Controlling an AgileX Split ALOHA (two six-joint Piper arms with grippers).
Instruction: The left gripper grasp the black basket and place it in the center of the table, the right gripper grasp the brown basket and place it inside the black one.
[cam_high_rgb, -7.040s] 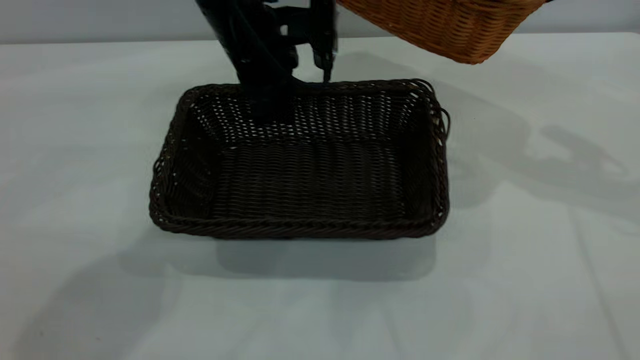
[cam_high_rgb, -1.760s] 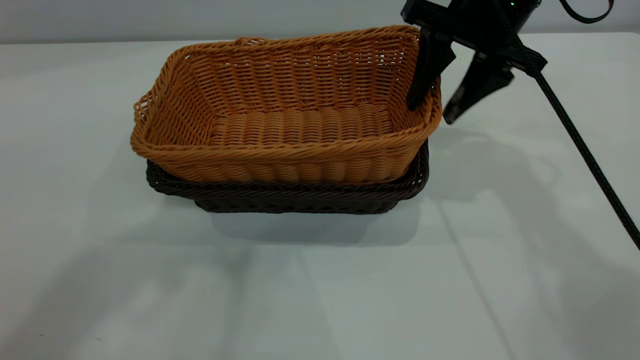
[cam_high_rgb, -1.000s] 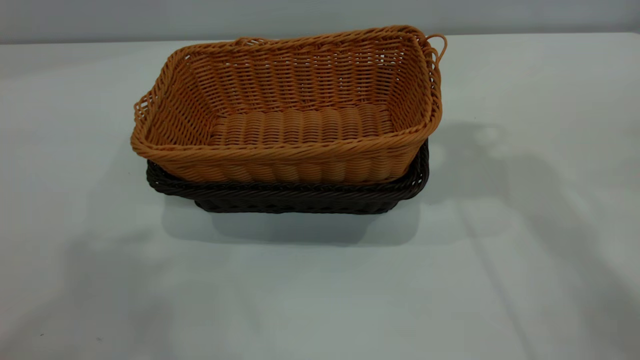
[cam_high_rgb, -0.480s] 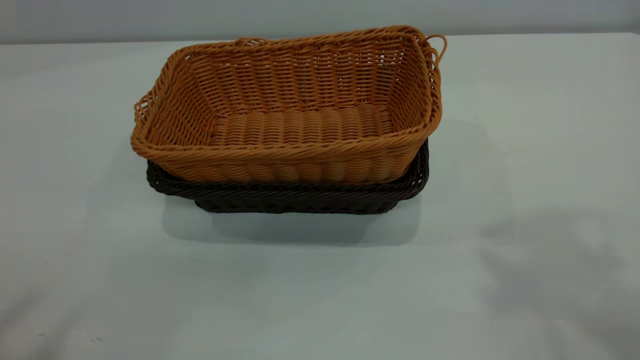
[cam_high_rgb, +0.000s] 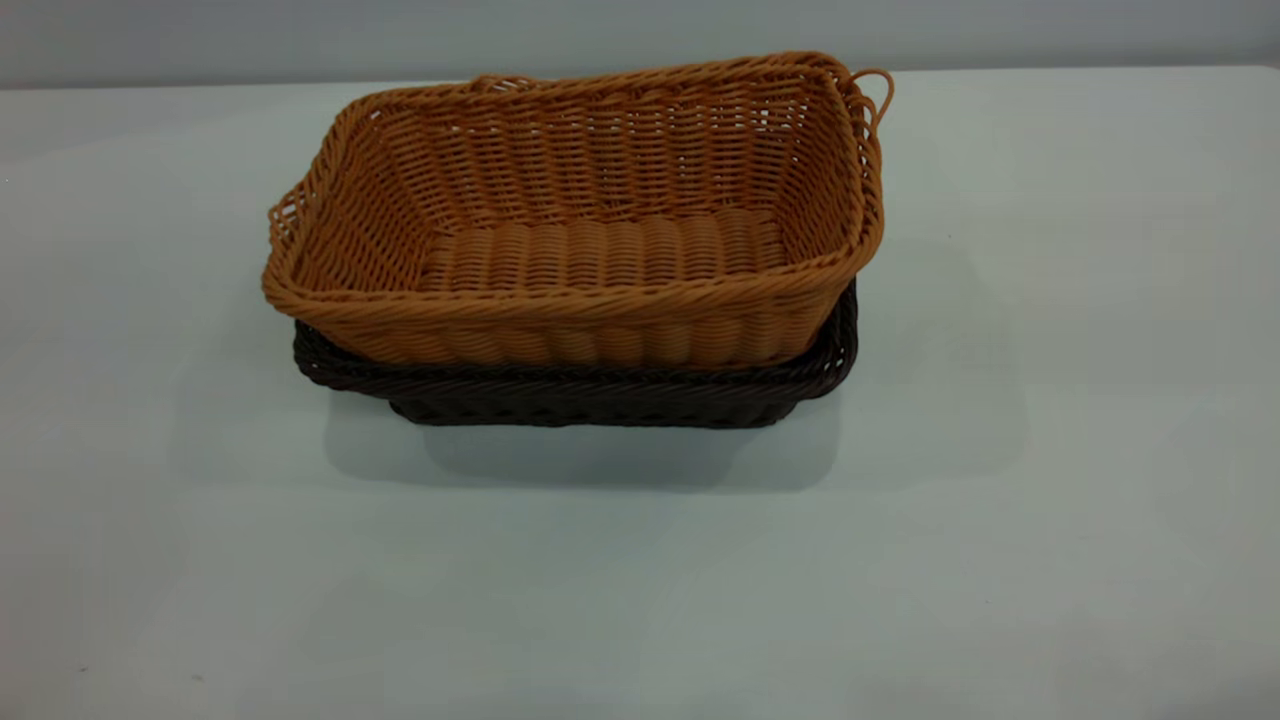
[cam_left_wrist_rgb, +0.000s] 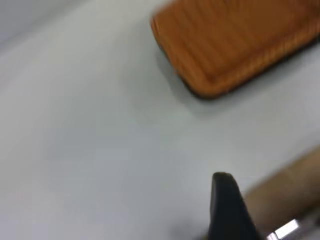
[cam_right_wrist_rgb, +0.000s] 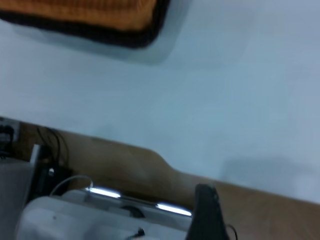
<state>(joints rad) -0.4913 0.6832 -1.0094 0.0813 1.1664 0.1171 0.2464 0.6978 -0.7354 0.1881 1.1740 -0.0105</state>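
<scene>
The brown basket (cam_high_rgb: 600, 250) sits nested inside the black basket (cam_high_rgb: 600, 395) in the middle of the table (cam_high_rgb: 1050, 400); only the black basket's rim and lower wall show beneath it. Neither gripper is in the exterior view. In the left wrist view a dark part of my left gripper (cam_left_wrist_rgb: 226, 205) shows, far from the brown basket (cam_left_wrist_rgb: 235, 45), near the table's edge. In the right wrist view a dark part of my right gripper (cam_right_wrist_rgb: 205, 212) shows past the table's edge, far from the stacked baskets (cam_right_wrist_rgb: 90, 15). Neither gripper touches a basket.
Bare table surrounds the baskets on all sides. A loose strand loop (cam_high_rgb: 875, 80) sticks out at the brown basket's far right corner. The right wrist view shows the table's edge (cam_right_wrist_rgb: 150, 150), brown floor and grey equipment with cables (cam_right_wrist_rgb: 60, 210) beyond it.
The right gripper, open beside the brown basket's right rim 1.8 s ago, has left the exterior view. Its shadow has drifted toward the table's near edge. The baskets have not moved.
</scene>
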